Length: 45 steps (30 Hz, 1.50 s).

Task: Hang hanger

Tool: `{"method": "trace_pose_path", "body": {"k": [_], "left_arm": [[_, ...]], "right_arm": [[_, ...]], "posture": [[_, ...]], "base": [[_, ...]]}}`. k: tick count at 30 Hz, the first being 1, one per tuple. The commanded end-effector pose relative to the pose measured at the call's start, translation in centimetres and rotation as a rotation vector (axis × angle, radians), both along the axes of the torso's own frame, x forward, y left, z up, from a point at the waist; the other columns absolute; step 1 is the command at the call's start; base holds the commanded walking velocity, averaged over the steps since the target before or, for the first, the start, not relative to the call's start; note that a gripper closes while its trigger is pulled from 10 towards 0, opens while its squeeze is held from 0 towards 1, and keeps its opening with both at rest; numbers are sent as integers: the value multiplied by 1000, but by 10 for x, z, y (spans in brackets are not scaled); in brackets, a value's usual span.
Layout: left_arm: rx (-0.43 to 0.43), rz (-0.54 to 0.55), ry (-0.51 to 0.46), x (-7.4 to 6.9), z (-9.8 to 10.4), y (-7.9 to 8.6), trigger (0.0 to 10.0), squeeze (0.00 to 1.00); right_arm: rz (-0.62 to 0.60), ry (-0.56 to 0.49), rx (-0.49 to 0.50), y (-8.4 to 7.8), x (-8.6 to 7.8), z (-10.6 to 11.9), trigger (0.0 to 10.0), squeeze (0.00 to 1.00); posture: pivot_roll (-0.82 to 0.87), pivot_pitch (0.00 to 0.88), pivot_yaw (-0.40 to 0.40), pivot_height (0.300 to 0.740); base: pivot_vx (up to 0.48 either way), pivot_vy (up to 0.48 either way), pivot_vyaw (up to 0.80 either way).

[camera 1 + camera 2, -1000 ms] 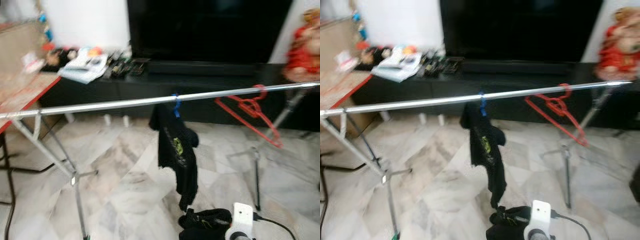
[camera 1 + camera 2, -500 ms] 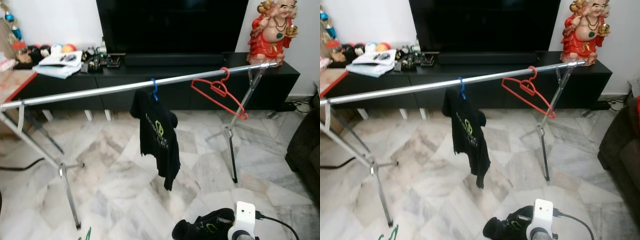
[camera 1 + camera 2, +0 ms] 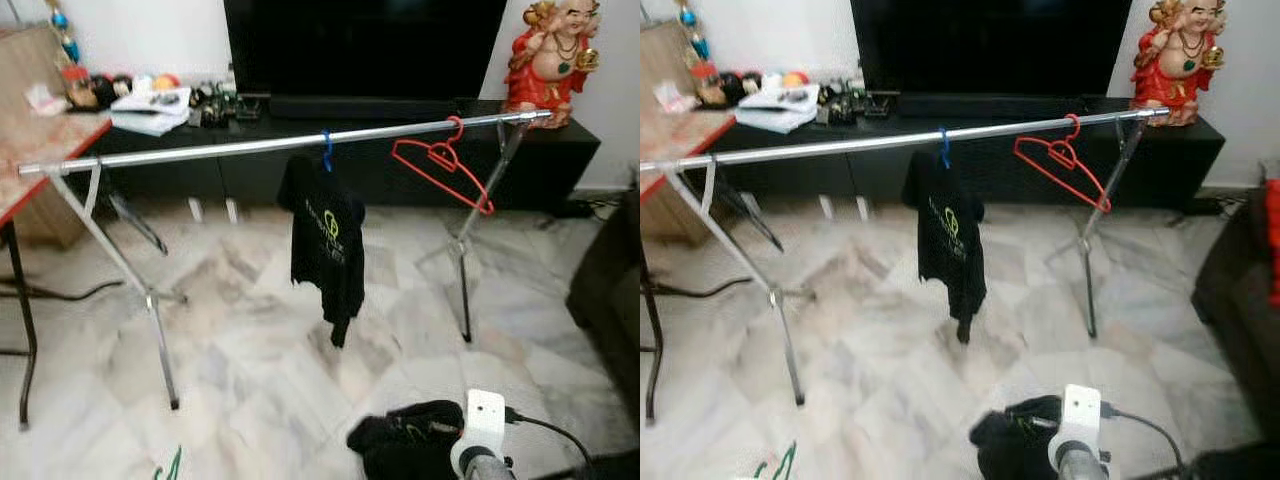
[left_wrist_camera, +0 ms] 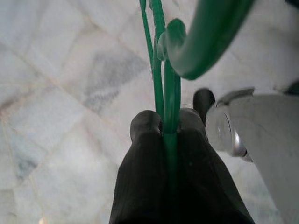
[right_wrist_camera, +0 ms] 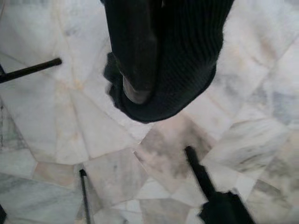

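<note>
L hand [image 4: 170,128] pinches thin green plastic hanger [image 4: 164,70] low over marble floor, not yet on long silver rail [image 3: 270,145]. R hand [image 5: 140,60] grips black cloth [image 5: 187,56]. Hanging still to do.

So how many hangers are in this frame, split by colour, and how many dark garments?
Blue hanger, on the rail under a black shirt: 1
Red hanger, bare on the rail: 1
Black hanger, bare on the rail: 1
Green hanger, held by the left gripper: 1
Black garments, counting the one held by the right gripper: 2
Total: 6
</note>
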<state>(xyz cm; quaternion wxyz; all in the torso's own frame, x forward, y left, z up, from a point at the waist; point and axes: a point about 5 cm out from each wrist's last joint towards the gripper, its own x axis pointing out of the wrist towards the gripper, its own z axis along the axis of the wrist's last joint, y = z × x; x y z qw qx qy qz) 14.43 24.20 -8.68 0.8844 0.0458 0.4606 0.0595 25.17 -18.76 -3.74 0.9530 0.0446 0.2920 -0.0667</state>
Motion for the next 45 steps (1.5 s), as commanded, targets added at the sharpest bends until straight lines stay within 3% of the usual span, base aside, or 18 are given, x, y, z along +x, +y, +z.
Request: {"method": "trace_pose_path", "body": {"k": [1, 5, 10, 12, 15, 16, 20, 21, 22, 24, 25, 28, 33, 34, 36, 38, 45], "left_arm": [[5, -11, 1, -1, 0, 1, 10000, 0], [17, -36, -41, 10, 5, 1, 10000, 0], [40, -96, -175, 38, 23, 7, 10000, 0], [63, -150, -305, 61, 42, 10, 10000, 0], [79, -200, -390, 77, 57, 11, 10000, 0], [79, -254, -453, 88, 69, 10, 10000, 0], [33, -406, -506, 103, 91, 5, 10000, 0], [10, -450, -505, 106, 96, 3, 10000, 0], [-46, -579, -475, 111, 106, -3, 10000, 0], [-88, -681, -440, 112, 115, -8, 10000, 0], [-116, -804, -389, 113, 125, -11, 10000, 0], [-146, -1004, -270, 113, 142, -18, 10000, 0], [-185, -1138, -211, 114, 164, -29, 10000, 0], [-218, -1210, -192, 115, 176, -40, 10000, 0], [-262, -1243, -187, 114, 183, -49, 10000, 0], [-314, -1284, -176, 112, 191, -59, 10000, 0], [-363, -1320, -159, 110, 197, -76, 10000, 0]], "right_arm": [[19, -44, -13, 0, 9, 8, 10000, 0], [39, -66, -17, 3, 16, 13, 10000, 0], [131, -95, -86, 8, 29, 24, 10000, 0], [183, -135, -113, 12, 40, 34, 10000, 0], [210, -142, -151, 13, 46, 40, 10000, 0], [230, -137, -193, 12, 51, 44, 10000, 0], [265, -121, -242, 12, 59, 50, 10000, 0], [275, -112, -254, 12, 61, 51, 10000, 0], [314, -101, -287, 14, 64, 55, 10000, 0], [346, -99, -308, 17, 68, 57, 10000, 0], [385, -101, -323, 21, 72, 61, 10000, 0], [463, -112, -388, 29, 80, 70, 10000, 0], [451, -139, -392, 32, 90, 83, 10000, 0], [442, -161, -390, 33, 97, 92, 10000, 0], [438, -179, -384, 34, 101, 98, 10000, 0], [408, -210, -320, 39, 108, 109, 10000, 0], [354, -274, -181, 59, 127, 143, 10000, 0]], "posture": [[45, 44, 10, 740], [46, 44, 12, 740], [49, 48, 12, 740], [53, 50, 11, 740], [53, 51, 12, 740], [53, 53, 12, 740], [52, 56, 11, 740], [56, 59, 9, 740], [60, 61, 8, 740], [64, 63, 9, 740], [62, 65, 11, 740], [59, 64, 12, 740], [55, 66, 12, 740], [51, 66, 12, 740], [51, 67, 12, 740], [49, 68, 12, 740], [38, 74, 12, 740]], "base": [[-307, 0, 0], [-137, 0, 0], [0, 0, 0], [0, 0, 0], [0, 0, 0], [0, 0, 0], [0, 0, 0], [0, 0, 0], [0, 0, 0], [0, 0, 0], [0, 0, 0], [0, 0, 0], [0, 0, 0], [0, 0, 0], [0, 0, 0], [0, 0, 0], [0, 0, 0]]}}
